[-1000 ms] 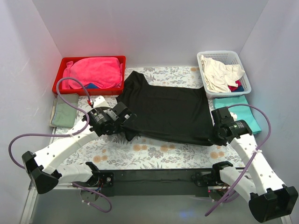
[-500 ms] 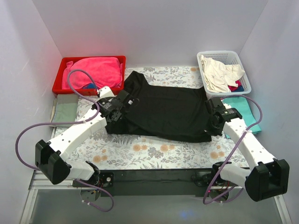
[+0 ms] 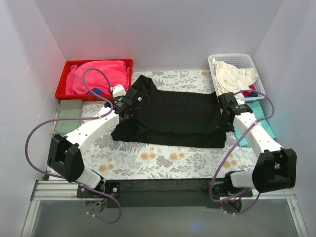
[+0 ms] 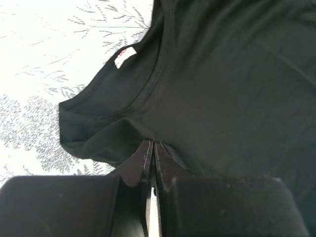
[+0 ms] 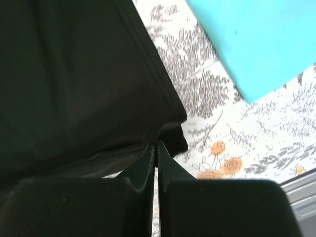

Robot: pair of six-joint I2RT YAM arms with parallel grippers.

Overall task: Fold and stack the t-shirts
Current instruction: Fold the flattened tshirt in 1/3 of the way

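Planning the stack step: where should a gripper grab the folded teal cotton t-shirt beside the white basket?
Pinch the folded teal cotton t-shirt at its bare corner nearest the black cotton t-shirt, approaching from that side, probably low to scoop under. It lies flat, apart from the black one, with open floral tablecloth around that corner; the white plastic basket sits close to its far edge.

The left arm (image 3: 91, 129) and right arm (image 3: 254, 136) stretch forward, angled inward. The left pincer (image 3: 129, 102) and right pincer (image 3: 228, 112) each pinch the black t-shirt (image 3: 173, 116), fingers pressed together.
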